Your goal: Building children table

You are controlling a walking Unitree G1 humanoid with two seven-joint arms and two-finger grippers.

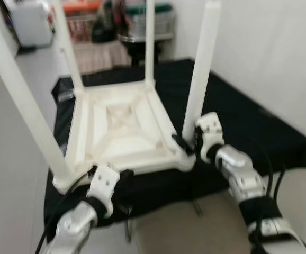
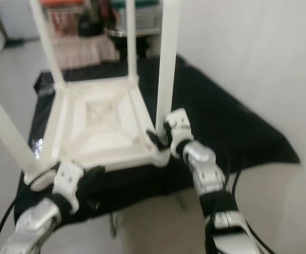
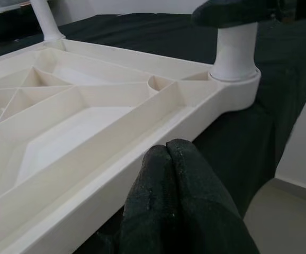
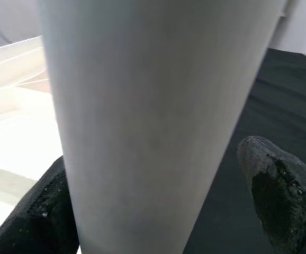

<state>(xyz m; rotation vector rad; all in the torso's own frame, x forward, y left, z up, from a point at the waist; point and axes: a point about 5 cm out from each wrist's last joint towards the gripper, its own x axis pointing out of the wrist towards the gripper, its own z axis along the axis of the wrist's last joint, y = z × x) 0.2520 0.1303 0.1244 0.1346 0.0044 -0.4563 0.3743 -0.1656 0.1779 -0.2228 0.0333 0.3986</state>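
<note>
A white children's table [image 1: 124,127] lies upside down on a black cloth [image 1: 259,127], its legs pointing up. My right gripper [image 1: 187,144] is at the base of the near-right leg [image 1: 200,74]. In the right wrist view its fingers [image 4: 280,196] straddle that leg [image 4: 153,106], open, with one pad a little apart from it. My left gripper [image 1: 122,177] is at the tabletop's near edge, by the near-left corner. Its fingertips [image 3: 169,151] are shut together against the rim [image 3: 116,174], with nothing between them.
A white wall [image 1: 280,53] runs close along the right. Shelves with boxes and a dark pot [image 1: 137,21] stand behind the table, and a white appliance [image 1: 31,21] is at the back left. Light floor [image 1: 15,159] lies to the left.
</note>
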